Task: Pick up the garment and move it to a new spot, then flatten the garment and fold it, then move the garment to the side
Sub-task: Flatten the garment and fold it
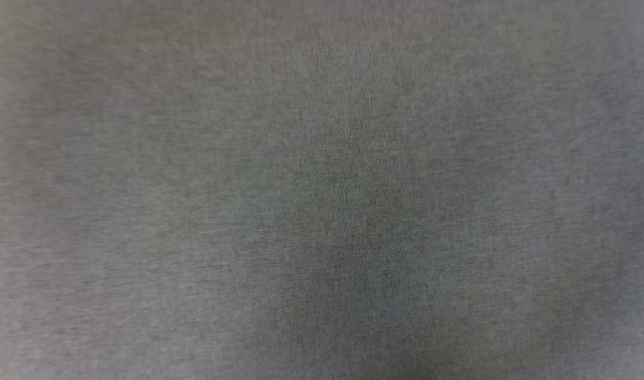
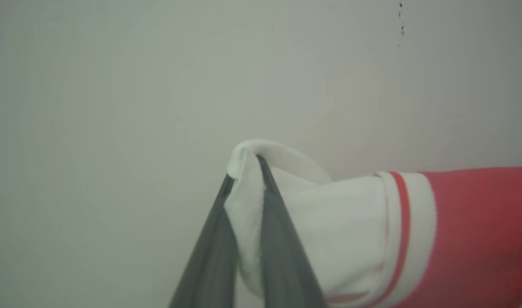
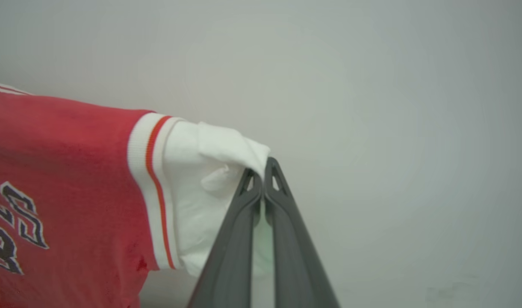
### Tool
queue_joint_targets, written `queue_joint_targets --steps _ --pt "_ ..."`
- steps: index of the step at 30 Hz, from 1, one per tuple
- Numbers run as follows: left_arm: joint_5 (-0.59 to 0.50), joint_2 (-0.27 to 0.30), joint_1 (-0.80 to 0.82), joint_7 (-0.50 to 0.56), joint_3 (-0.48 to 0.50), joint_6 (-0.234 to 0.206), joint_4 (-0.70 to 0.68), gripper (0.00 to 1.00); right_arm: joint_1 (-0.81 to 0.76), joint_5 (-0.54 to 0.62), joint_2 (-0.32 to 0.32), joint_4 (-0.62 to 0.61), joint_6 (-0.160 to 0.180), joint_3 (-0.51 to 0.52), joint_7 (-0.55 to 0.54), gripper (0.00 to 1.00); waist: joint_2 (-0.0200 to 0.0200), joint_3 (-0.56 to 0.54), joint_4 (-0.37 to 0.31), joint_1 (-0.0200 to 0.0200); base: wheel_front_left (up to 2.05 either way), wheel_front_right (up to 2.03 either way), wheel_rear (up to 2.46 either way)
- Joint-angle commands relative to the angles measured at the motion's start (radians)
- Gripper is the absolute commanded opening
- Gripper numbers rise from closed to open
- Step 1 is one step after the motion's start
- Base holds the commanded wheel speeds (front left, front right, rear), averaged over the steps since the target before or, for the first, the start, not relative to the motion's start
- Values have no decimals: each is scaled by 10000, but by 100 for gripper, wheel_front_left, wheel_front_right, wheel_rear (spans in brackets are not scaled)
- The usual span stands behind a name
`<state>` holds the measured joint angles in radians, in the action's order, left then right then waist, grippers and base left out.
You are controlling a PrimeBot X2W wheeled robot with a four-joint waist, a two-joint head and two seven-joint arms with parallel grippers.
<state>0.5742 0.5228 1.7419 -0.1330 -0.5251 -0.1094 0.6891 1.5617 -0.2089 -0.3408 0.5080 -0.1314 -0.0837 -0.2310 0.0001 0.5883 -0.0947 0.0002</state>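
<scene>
**Mia:** Where was the red jersey [image 3: 72, 171]?

**Tom:** It was held by its two white sleeves, one on each side of the red chest. The left jaws were clamped on a fold of one white sleeve [image 2: 342, 226], out past the striped trim [image 2: 404, 222] from the chest. The right jaws were pressed tight together on the edge of the other white sleeve [image 3: 201, 205], also out past the trim on its side of the chest.

**Mia:** Was it lying on the bench?

**Tom:** No, it was held up in the air. Behind the chest there was just a plain pale surface [image 2: 115, 107]. The head view had a grey fuzzy surface [image 1: 322, 190], and I could not name it.

**Mia:** How would the jersey feel?

**Tom:** Soft, light and floppy, I think. It would not break. It would sag at the chest and bunch up, not keep its shape. The cloth was thin, so a hard tug might pull it out of the narrow jaws.

**Mia:** Where was a good place to grab it?

**Tom:** Far out on both sides of the chest, I think, as it was held. Then the chest with the black letters [image 3: 13, 226] could spread flat. The trim looked thicker, so it might grip better.
</scene>
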Motion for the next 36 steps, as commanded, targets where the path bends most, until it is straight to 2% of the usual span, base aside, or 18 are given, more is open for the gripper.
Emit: queue_joint_targets --steps 1,11,17,20,23,28,32,36 --pt "-113 57 324 -171 18 52 49 0 298 -17 59 92 14 -37 243 0 -1 787 -164 -2 0 0 0" --pt "103 -96 501 -1092 288 475 516 0 837 -498 452 1160 13 -656 1003 0 -1 1921 -193 -2 0 0 0" --pt "138 -299 -44 -1318 503 844 567 0 751 -992 528 1657 13 -1266 1312 0 -1 2051 -62 -2 0 0 0" --pt "19 -398 -572 -1333 898 988 35 0 319 -1377 416 1669 14 -1612 1349 0 -1 1943 32 -2 0 0 0" --pt "-128 -461 -1594 -1328 1393 1101 -681 0 -299 -1764 204 1420 13 -1924 1324 0 -1 1659 154 -2 0 0 0" --pt "-260 -806 -4157 -1328 2474 1281 -2013 0 -2329 -2409 -305 737 13 -2130 1093 0 -1 659 436 -2 0 0 0" --pt "-346 -1094 -6533 -1321 3086 1498 -2972 0 -4256 -2928 -618 56 14 -1937 747 0 -1 -322 549 -2 0 0 0" --pt "-434 -1248 -8910 -1322 3425 1523 -3909 0 -6220 -3381 -724 -583 14 -1566 295 0 -1 -1207 534 -2 0 0 0"
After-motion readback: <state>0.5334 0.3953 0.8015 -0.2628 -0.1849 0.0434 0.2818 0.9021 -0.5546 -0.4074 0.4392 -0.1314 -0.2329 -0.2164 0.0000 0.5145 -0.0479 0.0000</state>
